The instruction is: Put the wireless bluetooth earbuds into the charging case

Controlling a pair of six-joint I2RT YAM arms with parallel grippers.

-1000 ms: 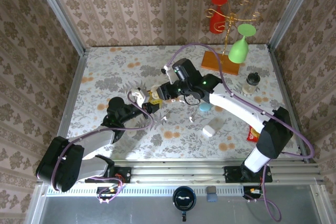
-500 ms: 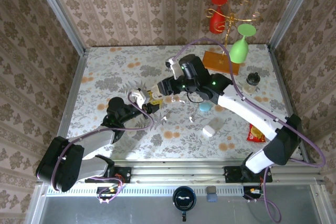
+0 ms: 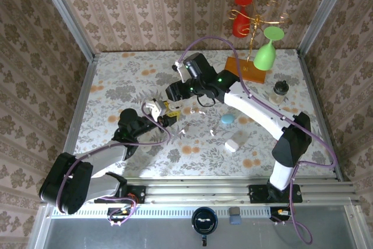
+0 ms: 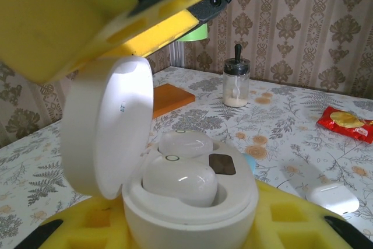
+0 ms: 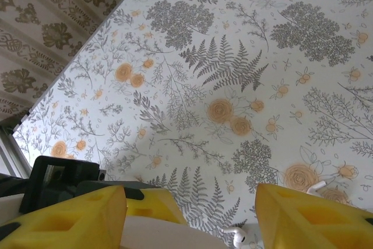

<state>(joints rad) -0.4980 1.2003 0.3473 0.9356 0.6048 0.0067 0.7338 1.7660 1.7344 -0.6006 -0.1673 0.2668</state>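
Observation:
My left gripper (image 3: 158, 114) is shut on a round white charging case (image 4: 192, 214), pinched between yellow foam pads (image 4: 291, 220). Its lid (image 4: 108, 132) stands open to the left. Two glossy white earbuds (image 4: 178, 182) (image 4: 185, 143) sit in the case's wells. My right gripper (image 3: 175, 94) hovers just above and behind the case, open, with nothing between its fingers. One of its yellow fingers (image 4: 70, 16) looms over the lid in the left wrist view. In the right wrist view the gripper (image 5: 192, 214) looks down on the floral table and a stemmed earbud (image 5: 239, 237).
Loose white earbuds (image 3: 182, 130) (image 3: 212, 133) lie mid-table. Right of them are a blue case (image 3: 227, 119) and a white oblong case (image 3: 235, 141). A glass rack on an orange base (image 3: 245, 68), a jar (image 3: 280, 90) and a red packet (image 3: 281, 148) stand to the right.
My right gripper has drawn up and back from the case, its jaws widening, and the arm has swung left. The left gripper holds still with the case.

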